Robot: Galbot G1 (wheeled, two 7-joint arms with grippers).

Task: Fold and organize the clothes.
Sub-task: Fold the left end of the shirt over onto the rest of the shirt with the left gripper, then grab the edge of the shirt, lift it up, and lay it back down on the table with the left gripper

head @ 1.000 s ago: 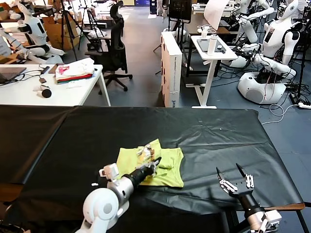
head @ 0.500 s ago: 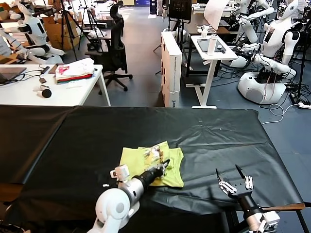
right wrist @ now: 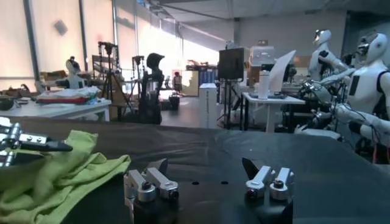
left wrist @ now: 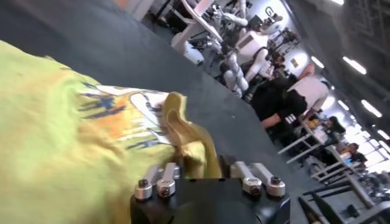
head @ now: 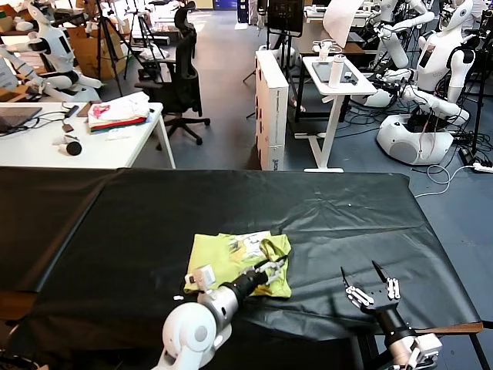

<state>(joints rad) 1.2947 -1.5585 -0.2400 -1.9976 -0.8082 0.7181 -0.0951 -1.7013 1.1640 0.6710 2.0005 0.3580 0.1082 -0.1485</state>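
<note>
The clothes are one lime T-shirt [head: 223, 258], lying bunched on the black table cover [head: 115, 223], with its white print [head: 250, 243] facing up. My left gripper [head: 276, 266] is at the shirt's right edge. Its jaws stand apart, and a raised fold of the shirt [left wrist: 183, 143] lies between them, not pinched. The left wrist view shows the print [left wrist: 122, 115] just left of that fold. My right gripper [head: 368, 276] hovers open and empty near the table's front right, apart from the shirt. From the right wrist view the shirt [right wrist: 55, 176] and the left gripper's fingers [right wrist: 36, 145] show off to one side of the right gripper [right wrist: 204, 167].
Beyond the black table stand a white desk [head: 46, 146] with a white-red-pink fabric pile [head: 117, 112], an office chair [head: 181, 69], a white cabinet [head: 271, 108], a small white stand [head: 335, 85] and other robots [head: 431, 77]. The table's front edge is close to both grippers.
My left gripper has slid to the right across the shirt, dragging a fold over with it, and its jaws have come apart off the fabric. The right arm has barely moved.
</note>
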